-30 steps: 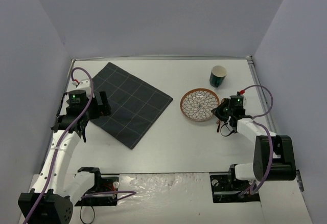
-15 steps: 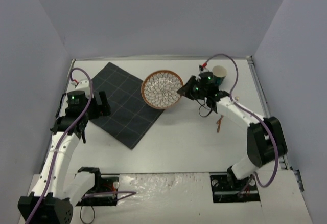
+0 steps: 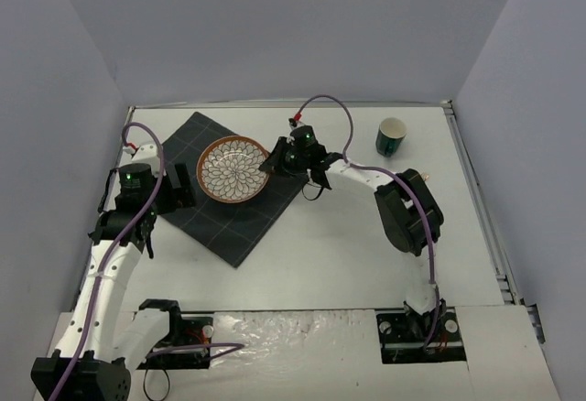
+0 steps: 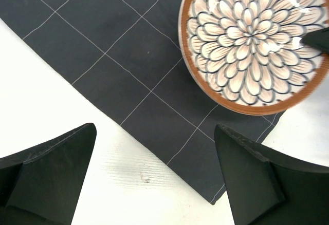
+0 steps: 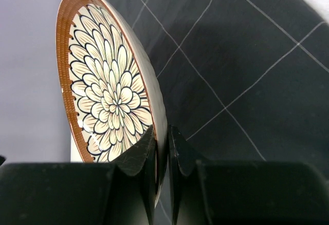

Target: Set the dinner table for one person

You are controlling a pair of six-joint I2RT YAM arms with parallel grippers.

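Observation:
A brown-rimmed plate with a petal pattern [image 3: 233, 168] hangs above the dark grey checked mat [image 3: 215, 222], which lies on the white dinner table [image 3: 366, 245]. My right gripper [image 3: 272, 165] is shut on the plate's right rim; in the right wrist view its fingertips [image 5: 149, 150] pinch the rim of the plate [image 5: 110, 91] over the mat [image 5: 247, 71]. My left gripper [image 4: 154, 179] is open and empty over the mat's left edge [image 4: 128, 55], with the plate [image 4: 252, 40] ahead of it. In the top view the left gripper [image 3: 183, 186] sits at the mat's left side.
A green cup with a white inside [image 3: 391, 135] stands at the back right of the table. A small brown stick-like item [image 3: 429, 178] lies near the right edge, mostly hidden by the right arm. Purple walls enclose the table on three sides.
My right gripper has carried the plate from the right side of the table leftward until it is over the mat. The left arm has barely moved.

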